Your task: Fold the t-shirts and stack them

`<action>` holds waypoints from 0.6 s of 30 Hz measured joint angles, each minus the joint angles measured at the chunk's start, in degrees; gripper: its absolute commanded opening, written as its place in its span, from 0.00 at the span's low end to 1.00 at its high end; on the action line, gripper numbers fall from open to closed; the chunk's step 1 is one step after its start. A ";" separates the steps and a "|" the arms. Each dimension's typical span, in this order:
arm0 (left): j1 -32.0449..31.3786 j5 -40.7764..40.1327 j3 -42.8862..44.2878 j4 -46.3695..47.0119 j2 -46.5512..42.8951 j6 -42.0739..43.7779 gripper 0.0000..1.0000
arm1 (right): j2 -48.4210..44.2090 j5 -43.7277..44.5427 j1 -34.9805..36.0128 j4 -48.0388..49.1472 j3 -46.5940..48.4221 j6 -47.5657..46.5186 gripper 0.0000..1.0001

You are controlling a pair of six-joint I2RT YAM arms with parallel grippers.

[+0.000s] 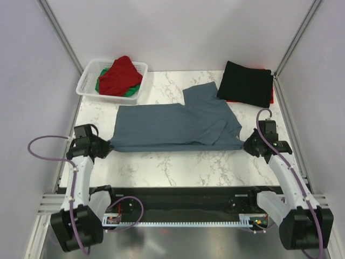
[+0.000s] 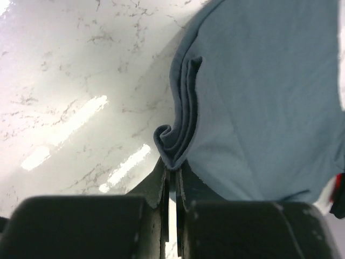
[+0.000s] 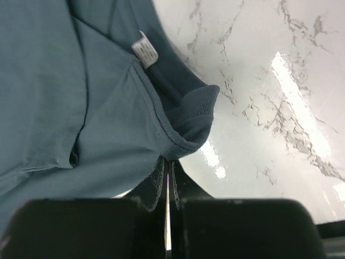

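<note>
Blue-grey t-shirt pinched at both ends

Garment is mid-frame, its near edge held up off the marble table, with its long axis running left to right. The neck end, marked by the label, is pointed right and the hem left. One sleeve is turned toward upper centre. The bunched lower-left corner is clamped in the closed left gripper. The collar edge is nipped tight by the right gripper. A black t-shirt is seen folded at upper right. A red t-shirt is heaped in the basket at upper left.

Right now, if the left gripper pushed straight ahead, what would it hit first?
The blue-grey shirt: the left gripper is shut on its bunched edge, and more shirt lies straight ahead.
</note>
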 measured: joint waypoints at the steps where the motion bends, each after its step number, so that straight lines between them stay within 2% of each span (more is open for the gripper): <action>1: 0.96 1.18 0.00 -1.20 -2.25 0.22 0.02 | -1.81 0.07 0.00 -1.68 0.90 0.35 0.00; 11: 2.47 7.02 -0.04 -13.35 -14.38 0.76 0.03 | -17.44 0.92 -0.11 -16.24 2.34 4.42 0.00; 13: 2.49 7.02 0.00 -15.96 -17.14 0.81 0.08 | -19.78 0.50 -0.13 -18.73 2.05 4.44 0.00; 14: 2.49 7.02 0.09 -17.18 -18.38 0.92 0.12 | -20.61 0.24 -0.13 -19.63 2.10 4.48 0.15; 16: 2.64 7.02 0.39 -19.41 -20.11 1.73 0.47 | -22.29 -0.26 -0.11 -22.43 2.82 5.49 0.35; 17: 2.73 7.04 0.76 -20.63 -20.92 2.43 0.68 | -22.86 -0.57 -0.15 -23.45 3.50 5.57 0.64; 18: 2.73 7.15 1.22 -21.51 -21.40 3.10 0.91 | -23.30 -0.92 -0.17 -24.46 4.59 6.12 0.74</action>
